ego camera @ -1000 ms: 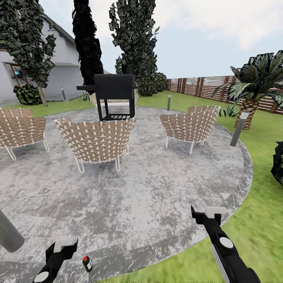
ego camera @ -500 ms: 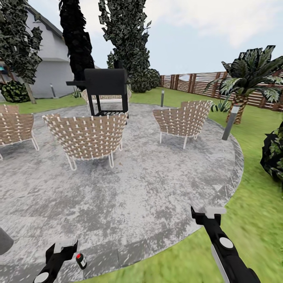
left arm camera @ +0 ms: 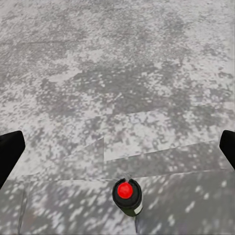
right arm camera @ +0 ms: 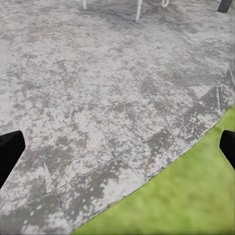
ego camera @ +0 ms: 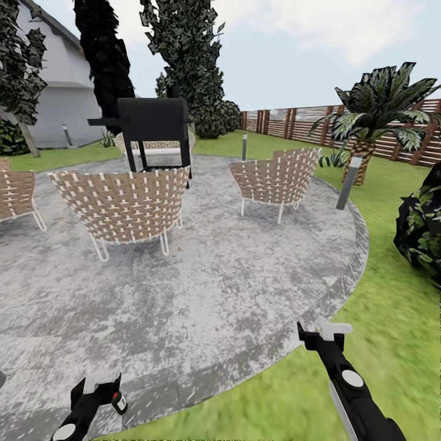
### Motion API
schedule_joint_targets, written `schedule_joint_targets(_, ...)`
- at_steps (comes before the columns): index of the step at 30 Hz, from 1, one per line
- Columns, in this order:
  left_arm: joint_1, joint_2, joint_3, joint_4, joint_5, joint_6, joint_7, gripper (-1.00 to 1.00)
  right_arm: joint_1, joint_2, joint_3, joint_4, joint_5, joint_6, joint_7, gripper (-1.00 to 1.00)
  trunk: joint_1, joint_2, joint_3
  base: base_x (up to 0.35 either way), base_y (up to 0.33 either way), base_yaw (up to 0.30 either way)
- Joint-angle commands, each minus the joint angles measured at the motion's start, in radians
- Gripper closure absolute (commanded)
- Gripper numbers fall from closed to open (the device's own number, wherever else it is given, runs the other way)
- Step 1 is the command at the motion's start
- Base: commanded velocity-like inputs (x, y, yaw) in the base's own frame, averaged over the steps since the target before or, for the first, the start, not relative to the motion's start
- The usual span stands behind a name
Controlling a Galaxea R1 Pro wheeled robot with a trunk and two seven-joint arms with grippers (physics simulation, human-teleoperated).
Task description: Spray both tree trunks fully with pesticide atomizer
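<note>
Standing upright near the kerb edge of the floor (ego camera: 202,306), the pesticide atomizer (ego camera: 119,402) sat just beside the left tool (ego camera: 97,392), red tip up, not yet gripped. Left tool: fingers (left arm camera: 10,152) spread wide, holding nothing, the bottle lying between them in the wrist view. Right tool (ego camera: 318,335): likewise wide and holding nothing, hanging over the kerb where paving met lawn (ego camera: 392,318). Step in hand, by judgement: approach for pickup. Next move called for lowering the left tool around the bottle and closing. Mid-patio: woven chairs (ego camera: 122,205) and a black grill (ego camera: 153,125). Beyond: the trees (ego camera: 184,61), a house (ego camera: 58,92), a palm (ego camera: 373,116), a slat fence (ego camera: 294,122).
</note>
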Motion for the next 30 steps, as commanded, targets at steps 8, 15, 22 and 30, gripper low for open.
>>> schedule_joint_targets(8, -0.002, 0.002, 0.015, 0.001, 0.008, -0.005, 0.002, -1.00, 0.000, 0.000, 0.000, -0.002, 0.005, 0.001, 0.000, -1.00, 0.031, -0.057, -0.039, 0.000, 0.000, -0.028)
schedule_joint_targets(15, -0.003, 0.003, 0.018, 0.000, 0.010, -0.001, 0.003, -1.00, 0.000, 0.000, 0.000, -0.003, 0.006, 0.002, 0.000, -1.00, 0.057, -0.106, -0.072, 0.000, 0.000, 0.000)
schedule_joint_targets(22, -0.004, 0.003, 0.018, 0.000, 0.012, 0.000, 0.004, -1.00, 0.000, 0.000, 0.001, -0.004, 0.005, 0.002, 0.000, -1.00, 0.071, -0.128, -0.108, 0.000, 0.000, 0.000)
schedule_joint_targets(30, -0.004, 0.003, 0.018, 0.000, 0.013, 0.000, 0.004, -1.00, 0.000, 0.000, 0.000, -0.005, 0.005, 0.002, 0.000, -1.00, 0.074, -0.129, -0.152, 0.000, 0.000, 0.000)
